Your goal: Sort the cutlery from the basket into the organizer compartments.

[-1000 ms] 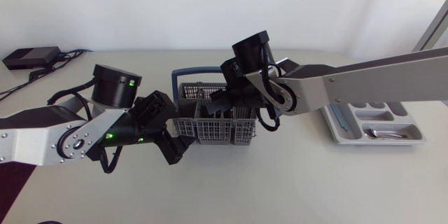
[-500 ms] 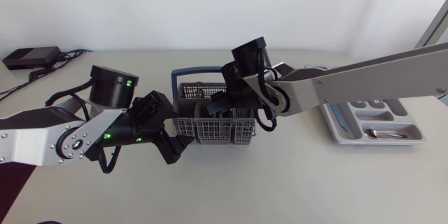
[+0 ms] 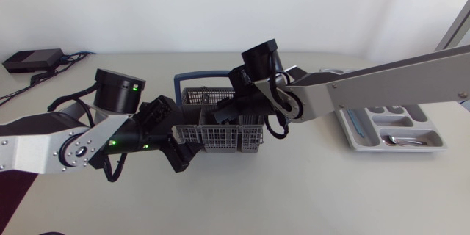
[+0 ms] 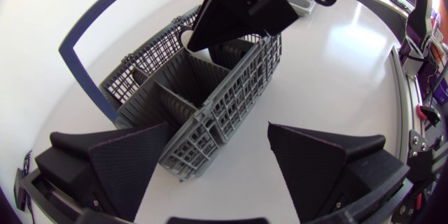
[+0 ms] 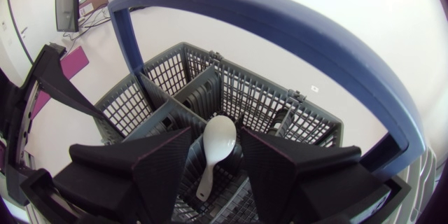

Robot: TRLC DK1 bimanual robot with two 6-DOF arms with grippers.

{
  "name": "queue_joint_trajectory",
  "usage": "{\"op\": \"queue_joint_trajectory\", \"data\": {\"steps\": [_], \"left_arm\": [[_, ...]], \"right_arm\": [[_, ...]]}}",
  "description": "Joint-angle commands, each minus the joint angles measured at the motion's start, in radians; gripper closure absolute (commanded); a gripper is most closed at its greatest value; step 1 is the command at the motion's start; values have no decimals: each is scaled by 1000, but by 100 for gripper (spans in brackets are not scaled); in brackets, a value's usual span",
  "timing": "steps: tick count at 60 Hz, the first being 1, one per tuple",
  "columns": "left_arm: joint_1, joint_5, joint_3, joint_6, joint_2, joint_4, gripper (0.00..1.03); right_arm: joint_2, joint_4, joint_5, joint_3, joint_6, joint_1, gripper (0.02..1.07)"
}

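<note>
1. Spoon (image 5: 218,143) stood in one cell of the basket (image 5: 241,94), between the fingers of the right gripper (image 5: 215,134); these were narrowly apart and held nothing.
2. Left gripper (image 4: 218,127) was wide open astride the basket's end, gripping nothing.
3. Best practice was judged to be closing squarely on the spoon's neck and lifting straight up, clear of the dividers and handle (image 5: 280,21).
4. Basket could tip or slide on the counter (image 3: 330,191), so bracing it was advisable.
5. Organizer (image 3: 360,143) stood well apart.
</note>
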Motion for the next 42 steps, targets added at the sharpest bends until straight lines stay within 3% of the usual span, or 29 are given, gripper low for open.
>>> {"op": "queue_joint_trajectory", "data": {"steps": [1,42], "left_arm": [[8,13,-22,8,-11,4,6],[20,14,-20,10,12,18,6]], "right_arm": [[9,4,-15,-12,2,20,54],[-62,9,29,-69,-27,93,54]]}}
